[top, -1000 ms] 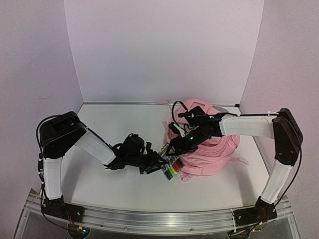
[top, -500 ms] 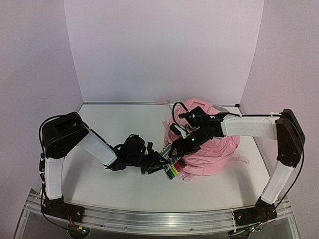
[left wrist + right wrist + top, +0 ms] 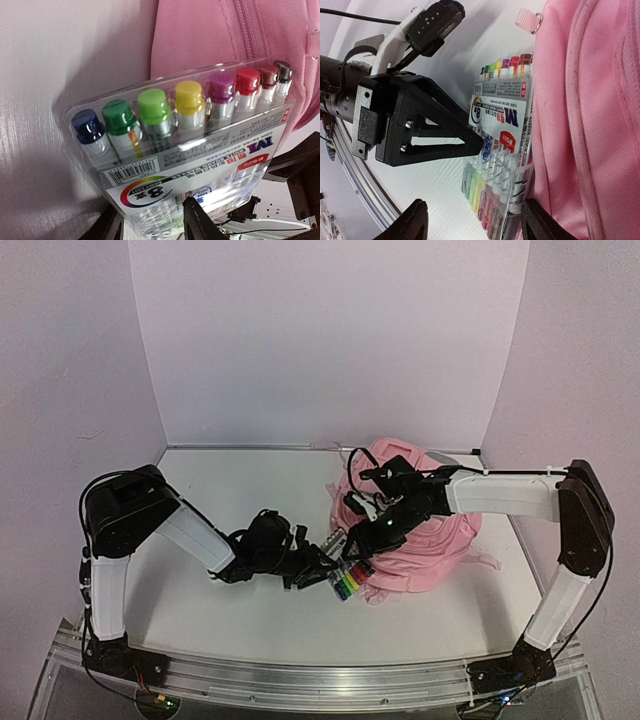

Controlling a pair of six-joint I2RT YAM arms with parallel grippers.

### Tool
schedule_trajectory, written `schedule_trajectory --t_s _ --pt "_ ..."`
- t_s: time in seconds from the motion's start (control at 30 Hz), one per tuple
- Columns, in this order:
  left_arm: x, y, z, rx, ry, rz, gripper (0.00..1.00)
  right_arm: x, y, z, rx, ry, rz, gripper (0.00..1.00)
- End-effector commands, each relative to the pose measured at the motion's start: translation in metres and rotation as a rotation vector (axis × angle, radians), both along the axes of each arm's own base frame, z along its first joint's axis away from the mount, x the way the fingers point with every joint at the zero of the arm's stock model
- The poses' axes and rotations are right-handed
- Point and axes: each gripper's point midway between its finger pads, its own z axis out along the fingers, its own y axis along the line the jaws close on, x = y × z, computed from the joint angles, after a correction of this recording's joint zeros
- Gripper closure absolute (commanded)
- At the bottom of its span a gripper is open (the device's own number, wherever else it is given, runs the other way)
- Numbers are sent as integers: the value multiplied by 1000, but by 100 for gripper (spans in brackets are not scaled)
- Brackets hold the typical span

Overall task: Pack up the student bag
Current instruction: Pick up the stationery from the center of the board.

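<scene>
The pink student bag lies slumped at the right of the white table, also seen as pink fabric in the left wrist view and the right wrist view. A clear pack of coloured markers rests against the bag's left side. My left gripper is part open at the pack's label end. My right gripper stands open astride the pack's other end, one finger by the bag and the other well off the pack.
A pink strap loop with a metal ring sticks out from the bag above the pack. Another strap trails to the bag's right. An aluminium rail runs along the near table edge. White walls close in three sides.
The right gripper has shifted slightly down toward the marker pack. The left gripper and the pack have barely moved.
</scene>
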Motion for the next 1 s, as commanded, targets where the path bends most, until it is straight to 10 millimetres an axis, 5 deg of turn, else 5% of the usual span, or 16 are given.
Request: schedule_trajectory --t_s 0.0,0.3,0.47,0.8,0.97 --pt "3 11 -34 97 29 18 59 -6 -7 -18 -40 52 -21 36" --pt "5 6 -32 72 15 9 60 -13 10 -31 12 158 -6 51" --pt "3 11 -38 78 31 26 61 16 -6 -15 -56 -2 -82 32" --pt "-1 15 -43 84 50 22 62 31 -7 30 -11 -96 -106 35" --pt "1 12 -43 83 48 16 62 22 -15 11 -55 -64 -91 36"
